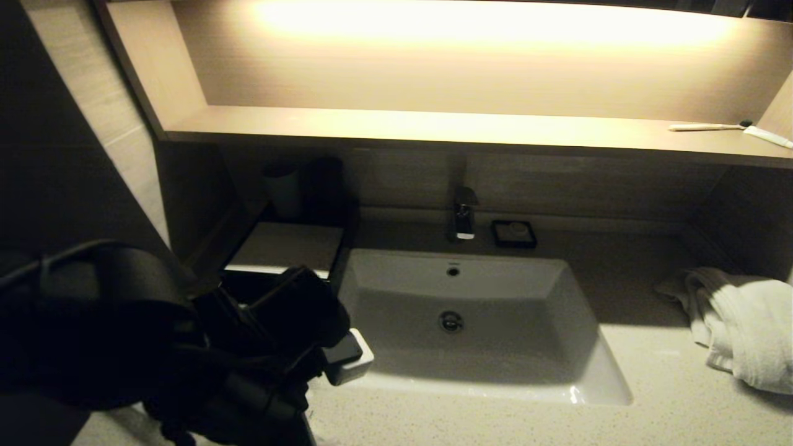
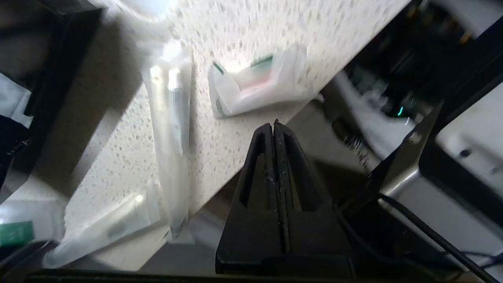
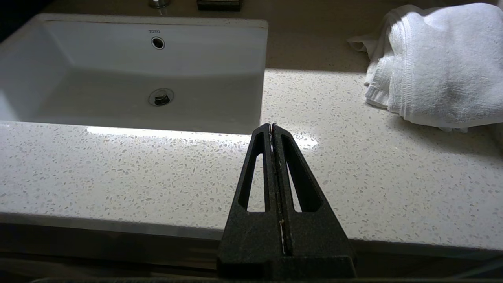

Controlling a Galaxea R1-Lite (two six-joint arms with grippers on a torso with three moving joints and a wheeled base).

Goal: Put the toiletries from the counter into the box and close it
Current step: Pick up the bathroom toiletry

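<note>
In the left wrist view my left gripper (image 2: 274, 125) is shut and empty, hanging just off the front edge of the counter (image 2: 220, 149). Beyond its tips a white sachet with a green label (image 2: 255, 84) lies on the counter. A long clear-wrapped stick (image 2: 169, 129) lies beside it, and a second wrapped stick (image 2: 102, 228) crosses its near end. The black box (image 1: 285, 244) with the pale top stands left of the basin; my left arm (image 1: 266, 334) hides its front. Its dark edge (image 2: 47, 78) shows in the left wrist view. My right gripper (image 3: 272, 125) is shut and empty over the counter's front edge.
A white basin (image 1: 471, 310) fills the middle, with a tap (image 1: 463, 214) and a small black soap dish (image 1: 513, 233) behind it. A white towel (image 1: 743, 322) lies at the right. A toothbrush (image 1: 706, 127) and a tube (image 1: 768, 136) rest on the lit shelf.
</note>
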